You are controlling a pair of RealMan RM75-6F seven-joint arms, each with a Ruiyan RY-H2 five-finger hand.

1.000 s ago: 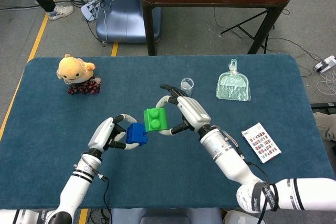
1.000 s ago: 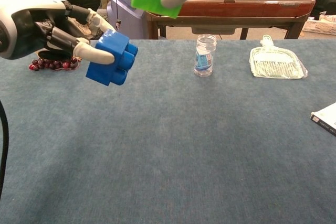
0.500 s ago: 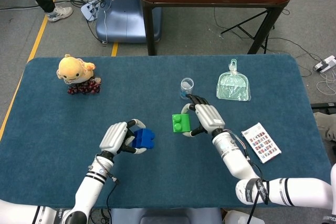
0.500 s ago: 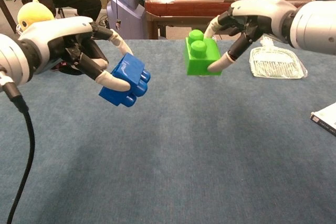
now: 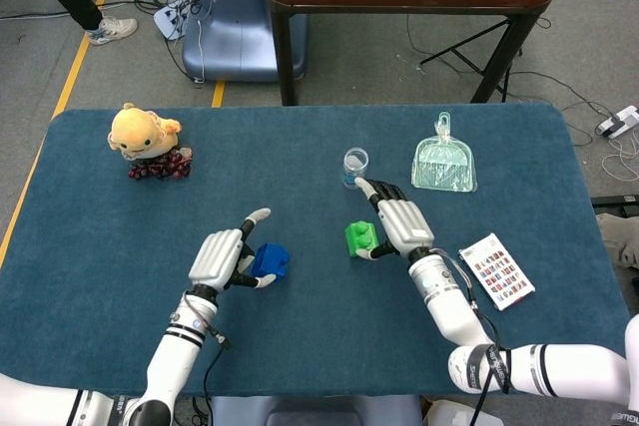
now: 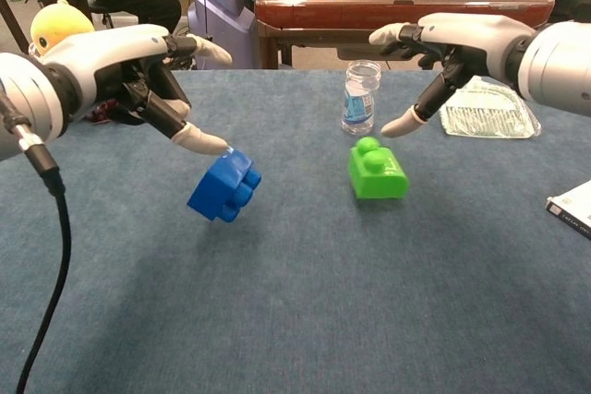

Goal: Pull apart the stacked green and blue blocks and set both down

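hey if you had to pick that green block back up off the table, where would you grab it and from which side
Probably from above, pinching the two flat side walls of the green block below its studs. It sits upright on the blue table with studs up, so the top is bumpy and the sides are plain. The right hand hovers open just above it, with bare cloth around the block.

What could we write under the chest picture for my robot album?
Two robot hands, left hand and right hand, open above the separated blue block and green block on the table.
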